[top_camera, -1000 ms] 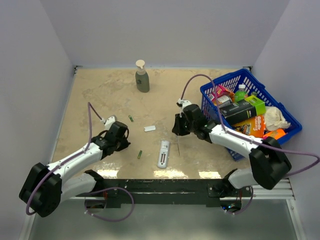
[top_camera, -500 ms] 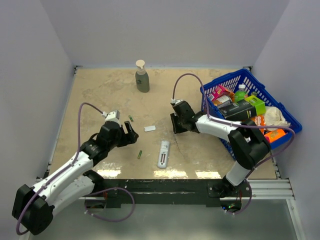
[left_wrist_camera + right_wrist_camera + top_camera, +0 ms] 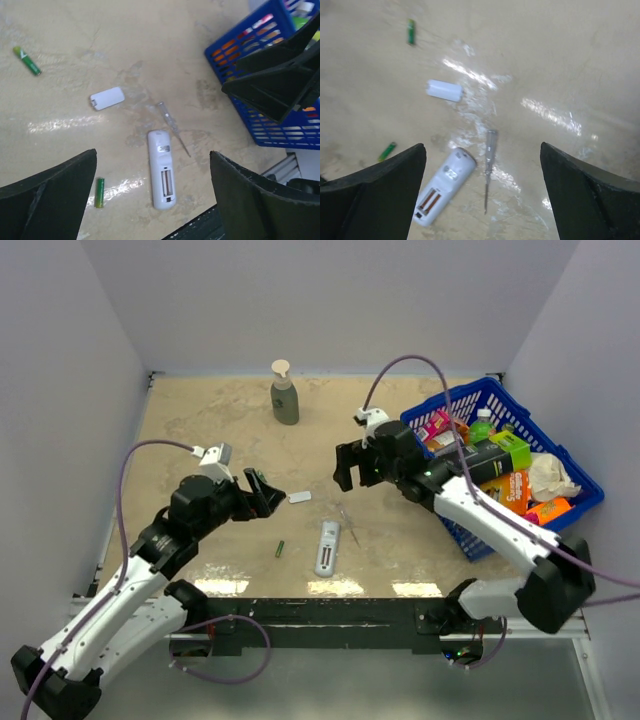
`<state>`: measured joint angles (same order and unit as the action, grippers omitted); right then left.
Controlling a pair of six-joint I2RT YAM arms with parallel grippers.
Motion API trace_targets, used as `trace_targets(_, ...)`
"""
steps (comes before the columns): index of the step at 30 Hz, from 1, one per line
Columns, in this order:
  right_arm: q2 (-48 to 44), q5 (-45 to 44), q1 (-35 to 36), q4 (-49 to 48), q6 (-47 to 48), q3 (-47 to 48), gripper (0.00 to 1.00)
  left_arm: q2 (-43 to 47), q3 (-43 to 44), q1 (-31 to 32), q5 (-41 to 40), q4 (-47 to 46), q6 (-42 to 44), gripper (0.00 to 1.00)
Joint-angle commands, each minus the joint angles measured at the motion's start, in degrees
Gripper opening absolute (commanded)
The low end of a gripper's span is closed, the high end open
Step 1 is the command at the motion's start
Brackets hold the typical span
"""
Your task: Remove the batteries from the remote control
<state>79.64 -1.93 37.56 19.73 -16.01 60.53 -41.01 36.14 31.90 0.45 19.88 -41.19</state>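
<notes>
1. Left wrist: the left gripper (image 3: 265, 488) has its fingers (image 3: 55, 195) spread wide with nothing between them, hovering above the table (image 3: 150, 30).
2. Right wrist: the right gripper (image 3: 343, 468) is the same, fingers (image 3: 375, 190) wide apart, empty and off the surface.
3. The remote control (image 3: 161, 169) lies flat below both grippers with its back up. The battery recess is uncovered and shows bare contacts with no green in it.
4. Batteries: two, both out on the table. The near battery (image 3: 100, 192) lies beside the remote's recess end, apart from it. The far battery (image 3: 26, 60) lies well away, beyond the cover (image 3: 107, 97).
5. My read is that the unloading looks done and nothing is left to pull out.
6. Handling, batteries: they are likely light, stiff, smooth and round, so they should roll if nudged. Pinch one across the middle of the cylinder, fingers square to its length.
7. Handling, remote: probably a light, rigid, slick plastic shell. Grip it across the narrow sides near the middle and keep off the open recess.
8. Other counts:
   - one remote
   - one cover
   - one grey stick (image 3: 173, 129) just beside the remote's top end
   - one blue basket (image 3: 420, 430) of packaged goods at the right
   - one soap bottle (image 3: 285, 395) at the back
</notes>
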Motion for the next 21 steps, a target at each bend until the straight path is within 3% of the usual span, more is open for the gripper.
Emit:
trace_targets(1,-11.9,8.3,0.1,-0.9,1.5,1.9,0.98,5.0,4.3,-0.3,6.4,-2.7,1.5,1.00)
trace_targets(13,-34.4,6.0,0.1,-3.9,-8.1,-2.5,0.99,11.2,12.8,-0.2,3.7,0.7,8.7,1.00)
trace_targets(21,-36.2,6.6,0.1,-3.8,-8.3,-2.3,0.99,16.8,14.0,-0.2,3.6,-1.9,9.3,1.00)
